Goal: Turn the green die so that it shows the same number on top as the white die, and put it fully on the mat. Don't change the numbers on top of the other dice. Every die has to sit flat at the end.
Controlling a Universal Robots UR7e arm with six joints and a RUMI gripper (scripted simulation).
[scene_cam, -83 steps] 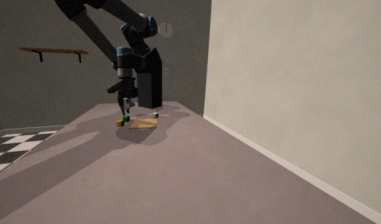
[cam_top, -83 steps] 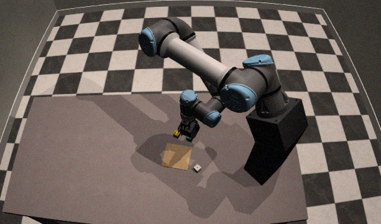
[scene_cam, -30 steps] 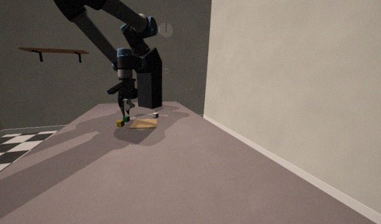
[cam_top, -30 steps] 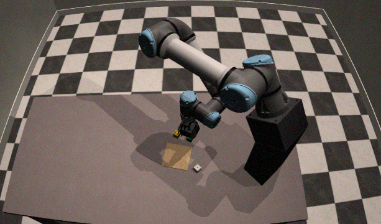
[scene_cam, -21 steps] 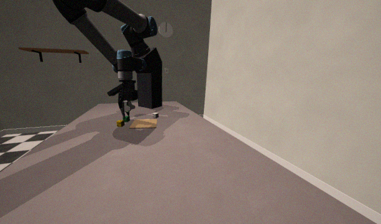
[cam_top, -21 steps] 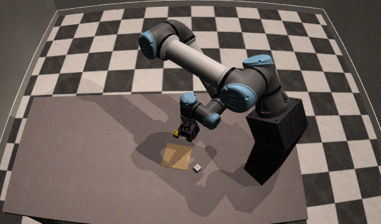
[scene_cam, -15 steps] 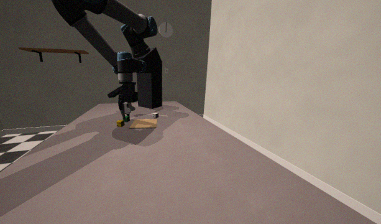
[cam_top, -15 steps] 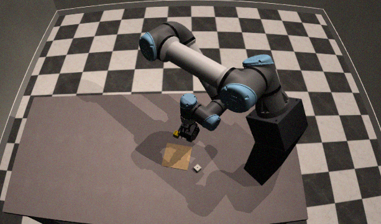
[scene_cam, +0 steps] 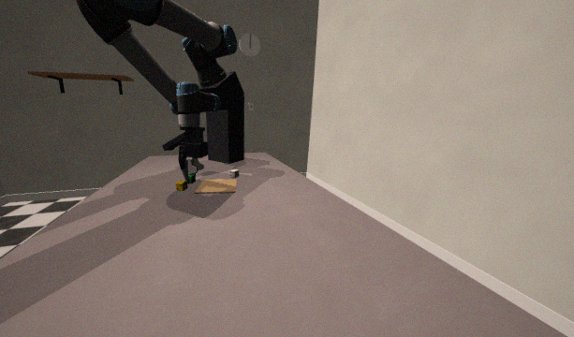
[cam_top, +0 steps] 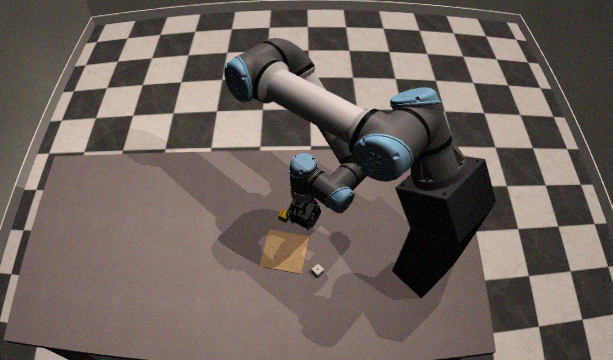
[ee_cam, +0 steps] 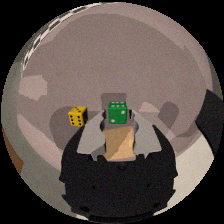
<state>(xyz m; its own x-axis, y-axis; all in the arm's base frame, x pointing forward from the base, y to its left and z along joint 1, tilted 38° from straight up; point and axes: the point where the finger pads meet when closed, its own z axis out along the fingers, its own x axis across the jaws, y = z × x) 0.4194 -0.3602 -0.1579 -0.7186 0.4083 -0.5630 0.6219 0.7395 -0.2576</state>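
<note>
The green die stands between the fingertips of my gripper, which is partly open, with a narrow gap beside the die in the wrist view. That view shows a larger face with two pips and a narrower upper face with several pips; I cannot tell which is its top. The arm hides it in the top view. The white die shows one pip on top. The orange mat lies near the green die, which is off it.
A yellow die stands close beside the gripper, off the mat, to the left in the wrist view. The white die stands just beyond the mat's edge. The arm's black pedestal stands at the right in the top view.
</note>
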